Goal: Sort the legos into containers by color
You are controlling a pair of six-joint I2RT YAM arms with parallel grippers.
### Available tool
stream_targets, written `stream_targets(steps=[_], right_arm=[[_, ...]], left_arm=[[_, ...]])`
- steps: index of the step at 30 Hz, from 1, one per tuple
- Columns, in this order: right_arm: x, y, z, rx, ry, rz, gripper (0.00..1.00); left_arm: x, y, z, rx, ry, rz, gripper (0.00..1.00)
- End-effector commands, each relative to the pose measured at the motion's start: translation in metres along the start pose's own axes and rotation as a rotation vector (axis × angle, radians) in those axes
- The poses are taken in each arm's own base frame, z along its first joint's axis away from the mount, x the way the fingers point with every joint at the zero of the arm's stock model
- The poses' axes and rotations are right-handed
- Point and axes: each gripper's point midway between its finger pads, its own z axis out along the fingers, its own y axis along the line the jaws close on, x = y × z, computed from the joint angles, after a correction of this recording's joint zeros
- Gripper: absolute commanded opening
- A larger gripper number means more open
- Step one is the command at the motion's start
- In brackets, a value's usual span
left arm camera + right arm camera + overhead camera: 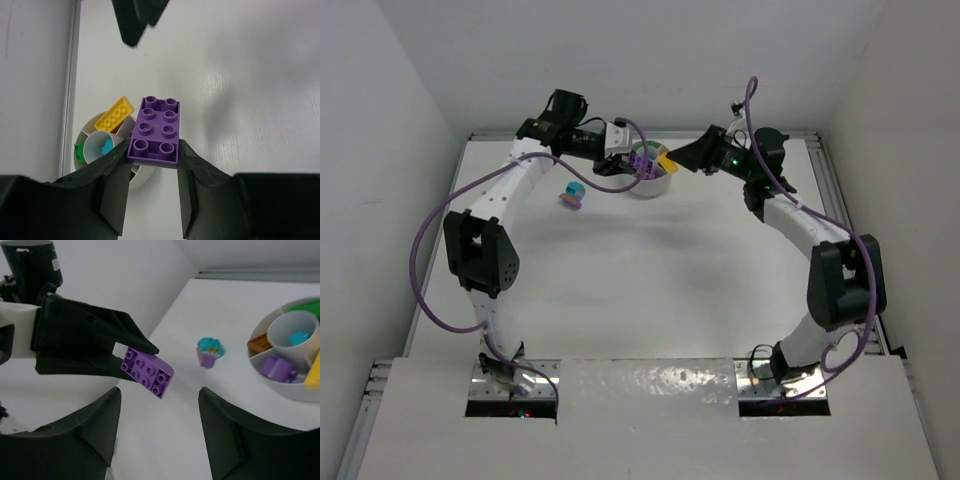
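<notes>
We see the left gripper [153,159] clamped on a purple brick [154,131] at frame center, partly above the white dish [144,176] at lower left. The right gripper [160,415] has its jaws apart with nothing between them. A yellow brick [115,115] leans over the dish rim. We spot a teal-and-purple piece [210,351] loose on the table [235,300], left of the dish.

White table [650,280] with a round white dish [648,192] and teal-topped lego [574,193]

L pincer [151,152] clamps purple lego [155,127]; R pincer [160,397] jaws wide apart, facing L one.
</notes>
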Motion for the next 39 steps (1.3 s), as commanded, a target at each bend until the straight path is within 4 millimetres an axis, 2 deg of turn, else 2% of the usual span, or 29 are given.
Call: stream_targets(steps=[1,7,10,16,19,20,22,26,29,30,31,32,33,34,36,37,38,39], right_arm=[[-0.006,0.034,0.005,-0.159,-0.04,0.179,0.62],[0.013,0.039,0.017,-0.168,0.022,0.168,0.63],[0.016,0.042,0.022,-0.196,0.016,0.179,0.63],[0.024,0.043,0.035,-0.222,0.039,0.208,0.55],[0.024,0.039,0.039,-0.215,0.038,0.219,0.39],[0.022,0.039,0.04,-0.217,0.034,0.217,0.3],[0.019,0.039,0.041,-0.215,0.022,0.212,0.27],[0.017,0.04,0.043,-0.222,0.011,0.214,0.25],[0.016,0.041,0.042,-0.23,0.0,0.219,0.12],[0.015,0.042,0.041,-0.235,-0.002,0.218,0.01],[0.015,0.043,0.04,-0.239,-0.012,0.211,0.0],[0.014,0.044,0.039,-0.237,-0.017,0.209,0.0],[0.014,0.044,0.038,-0.226,-0.012,0.198,0.0],[0.012,0.044,0.038,-0.206,-0.012,0.187,0.0],[0.007,0.039,0.037,-0.137,-0.002,0.09,0.0],[0.01,0.021,0.038,-0.002,0.05,0.112,0.0],[0.01,0.008,0.035,0.078,0.08,0.001,0.0],[0.005,0.0,0.032,0.155,0.099,-0.033,0.0]], left_arm=[[-0.036,-0.002,-0.006,0.026,-0.135,0.101,0.0],[-0.042,0.0,-0.003,0.031,-0.18,0.072,0.0],[-0.044,-0.001,-0.002,0.038,-0.197,0.069,0.0],[-0.049,0.001,-0.001,0.037,-0.227,0.046,0.0],[-0.05,0.001,-0.001,0.036,-0.228,0.044,0.0],[-0.049,0.001,-0.001,0.035,-0.225,0.041,0.0],[-0.05,0.0,-0.001,0.039,-0.23,0.039,0.0],[-0.053,-0.002,-0.001,0.053,-0.253,0.036,0.0],[-0.052,-0.002,0.0,0.053,-0.255,0.027,0.0],[-0.052,-0.001,0.001,0.051,-0.255,0.018,0.0],[-0.051,-0.001,0.001,0.051,-0.253,0.011,0.0],[-0.05,-0.001,0.001,0.049,-0.25,-0.002,0.28],[-0.047,0.002,0.002,0.035,-0.233,-0.038,0.5],[-0.045,0.003,0.002,0.025,-0.22,-0.053,1.0],[-0.04,0.01,0.0,-0.016,-0.174,-0.074,1.0],[-0.035,0.012,-0.001,-0.037,-0.149,-0.085,1.0],[-0.028,0.022,-0.005,-0.095,-0.092,-0.09,1.0],[-0.025,0.028,-0.011,-0.137,-0.065,-0.134,1.0]])
